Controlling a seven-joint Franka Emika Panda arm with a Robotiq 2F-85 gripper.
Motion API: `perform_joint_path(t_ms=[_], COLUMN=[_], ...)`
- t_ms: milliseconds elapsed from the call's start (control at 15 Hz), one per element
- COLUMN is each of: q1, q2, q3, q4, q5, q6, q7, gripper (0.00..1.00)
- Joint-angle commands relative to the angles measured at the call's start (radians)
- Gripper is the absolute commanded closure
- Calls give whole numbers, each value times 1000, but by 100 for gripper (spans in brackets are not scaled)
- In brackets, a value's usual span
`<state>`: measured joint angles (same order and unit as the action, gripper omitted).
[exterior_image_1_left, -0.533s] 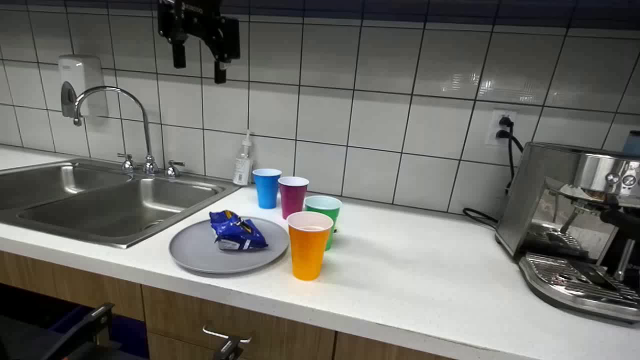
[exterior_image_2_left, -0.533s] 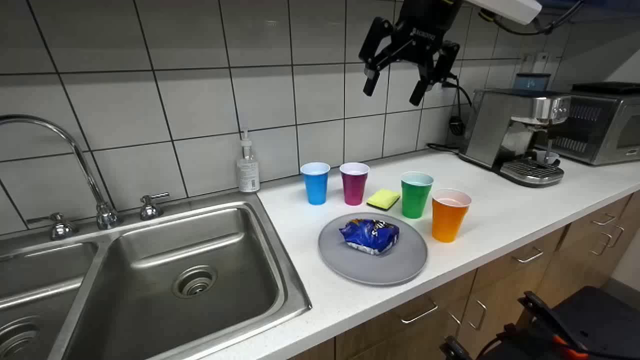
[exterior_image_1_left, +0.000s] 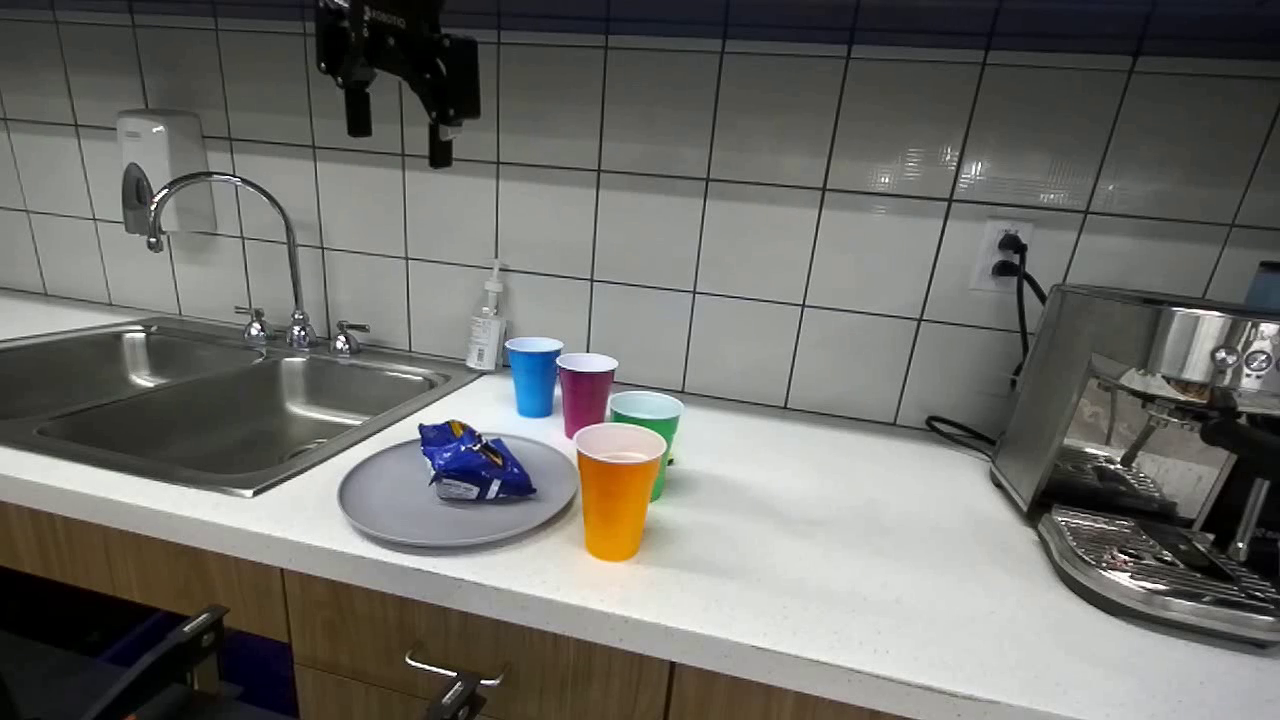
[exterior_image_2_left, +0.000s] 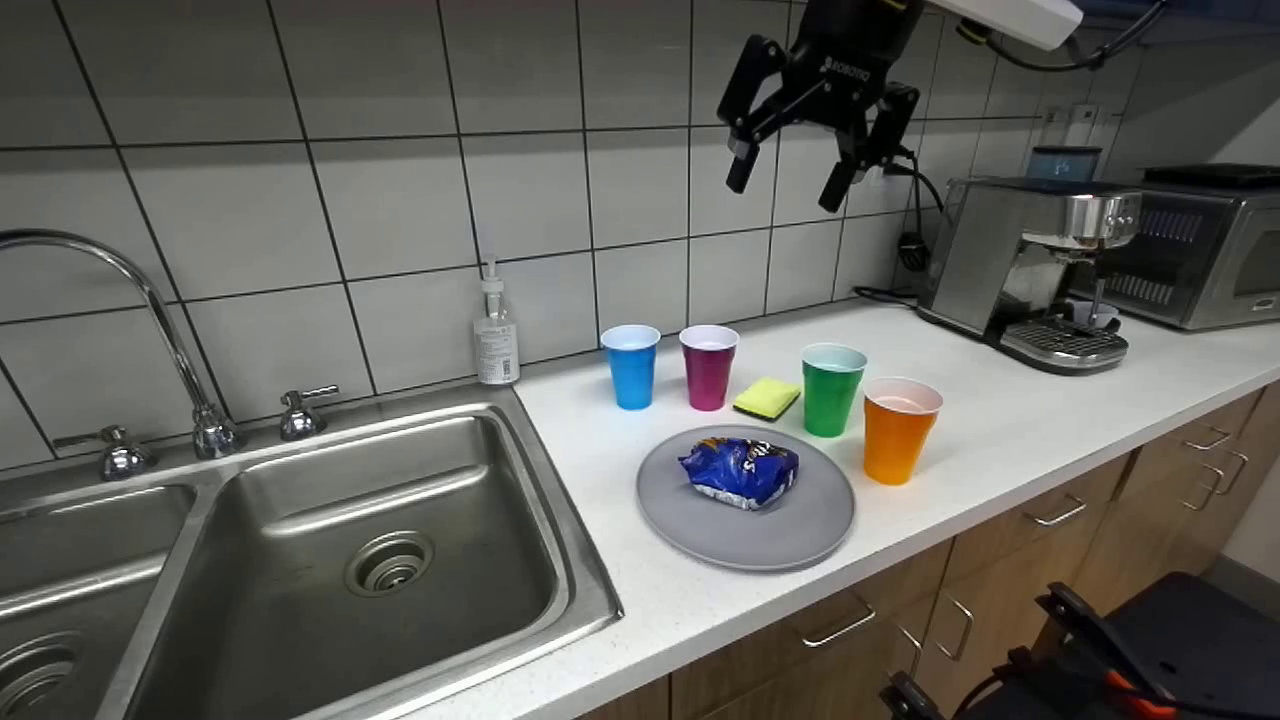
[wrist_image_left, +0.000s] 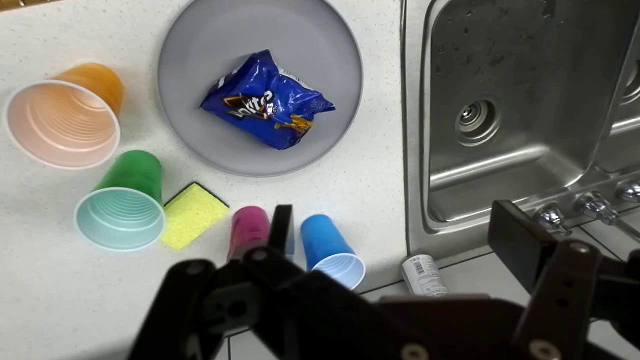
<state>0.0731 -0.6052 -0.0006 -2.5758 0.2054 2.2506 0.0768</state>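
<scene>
Nothing's visibly budged since a moment ago, gripper (exterior_image_2_left: 788, 182) included; left to right from where I'm standing: steel sink (exterior_image_2_left: 300, 620), pump bottle (exterior_image_2_left: 497, 350) by its back corner, blue cup (exterior_image_2_left: 631, 372), purple cup (exterior_image_2_left: 709, 374); gray plate (exterior_image_2_left: 715, 540) in front of those, with a crumpled blue chip bag (exterior_image_2_left: 740, 472) lying on it; yellow sponge (exterior_image_2_left: 768, 397) just behind the plate; gripper's hanging high above the white counter (exterior_image_2_left: 1000, 410), jaws spread wide, well apart from the cups; then green cup (exterior_image_2_left: 831, 395) and orange cup (exterior_image_2_left: 897, 440), both upright; coffee machine (exterior_image_2_left: 985, 250) farther along.
</scene>
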Motion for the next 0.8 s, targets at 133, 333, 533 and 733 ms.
perform_joint_path(t_ms=[133, 333, 533, 733], q1=[-7, -1, 4, 11], q2=[0, 4, 19, 39], q3=[6, -1, -8, -22], q4=[2, -16, -32, -46], q5=[4, 1, -13, -20], q6=[-3, 10, 23, 38], q7=[-4, -36, -92, -171], gripper=[0, 0, 0, 0])
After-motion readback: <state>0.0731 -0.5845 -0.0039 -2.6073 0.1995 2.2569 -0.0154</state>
